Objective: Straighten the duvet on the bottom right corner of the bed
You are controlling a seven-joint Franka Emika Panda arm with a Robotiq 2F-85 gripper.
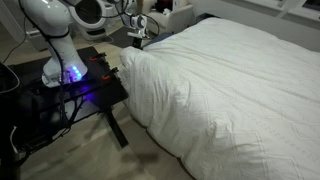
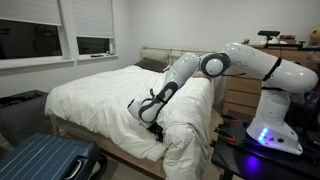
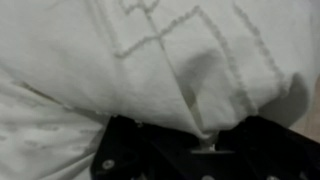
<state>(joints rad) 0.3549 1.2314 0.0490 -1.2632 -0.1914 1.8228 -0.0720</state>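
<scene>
End effector [image 2: 155,125] pinches a fold of white duvet [image 2: 100,95].

duvet [image 2: 110,95] on bed [image 2: 165,53] | gripper [image 2: 155,126] at its corner (suitcase [image 2: 45,160] before bed)

The duvet [image 1: 230,80] is being shown white with stitched zigzag lines, the suitcase [image 2: 45,160] ribbed blue, the surface [image 1: 103,86] black.

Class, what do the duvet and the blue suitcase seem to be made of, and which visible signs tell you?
The duvet: soft matt white quilted fabric, probably cotton-like; stitched lines and fine creases show, and it bunches at the fingers. The suitcase: likely hard blue plastic with a slight sheen; straight moulded ribs run along its shell.
</scene>
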